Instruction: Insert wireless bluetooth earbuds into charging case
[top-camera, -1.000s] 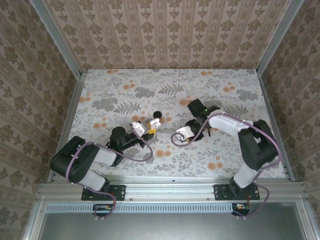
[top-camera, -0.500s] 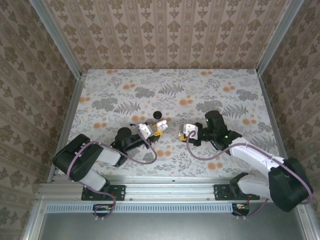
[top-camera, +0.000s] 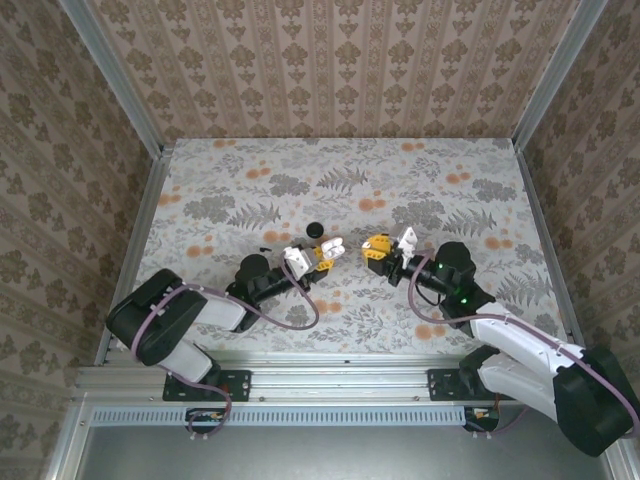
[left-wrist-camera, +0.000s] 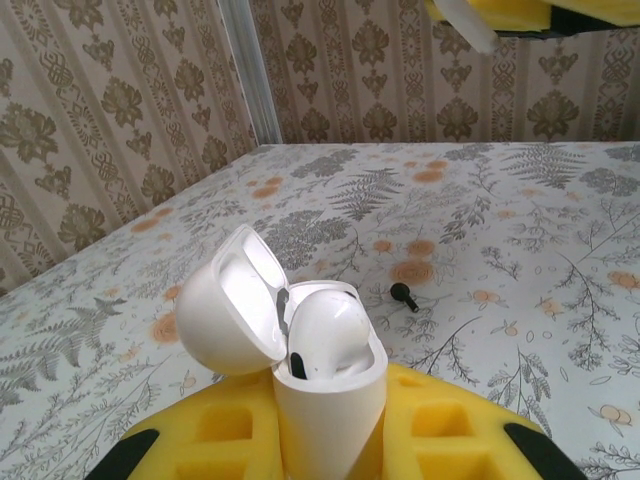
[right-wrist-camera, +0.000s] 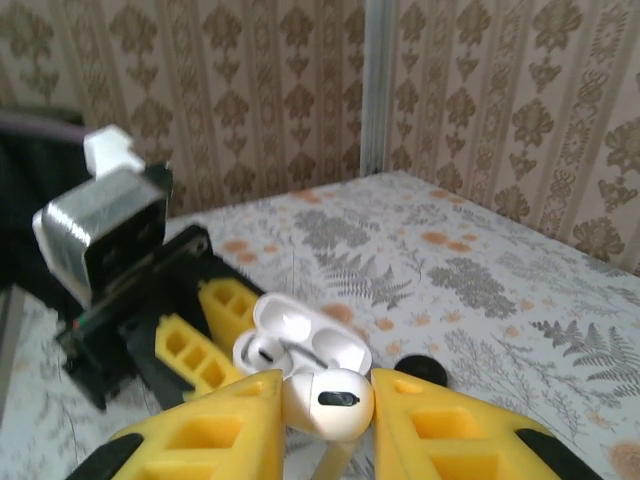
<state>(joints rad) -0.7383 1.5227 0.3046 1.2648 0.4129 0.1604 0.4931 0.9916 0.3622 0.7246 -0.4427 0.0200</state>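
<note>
Flowered cloth covers the table (top-camera: 250, 190), and patterned wallpaper walls it in on three sides. Out from the near edge, both arms reach toward the middle, and their tips face each other with a small gap between them.

The left claw (top-camera: 322, 252) (left-wrist-camera: 330, 440) is clamped on the white case (top-camera: 333, 246) (left-wrist-camera: 330, 400) (right-wrist-camera: 300, 342) and holds it upright between its yellow fingers (left-wrist-camera: 440, 450). The lid (left-wrist-camera: 235, 310) is swung open and tilts off to one side. A rounded white piece (left-wrist-camera: 330, 328) sits in the mouth of the case.

The right claw (top-camera: 385, 245) (right-wrist-camera: 328, 415) is closed on a white earbud (right-wrist-camera: 326, 398), with the stem pointing down between its yellow fingers (right-wrist-camera: 220, 430). In the right wrist view the earbud hangs just in front of the open case, close to it but not inside.

Beyond the case a small black piece (left-wrist-camera: 403, 294) lies on the cloth. A black disc (top-camera: 315, 229) (right-wrist-camera: 420, 371) rests a little farther back.
</note>
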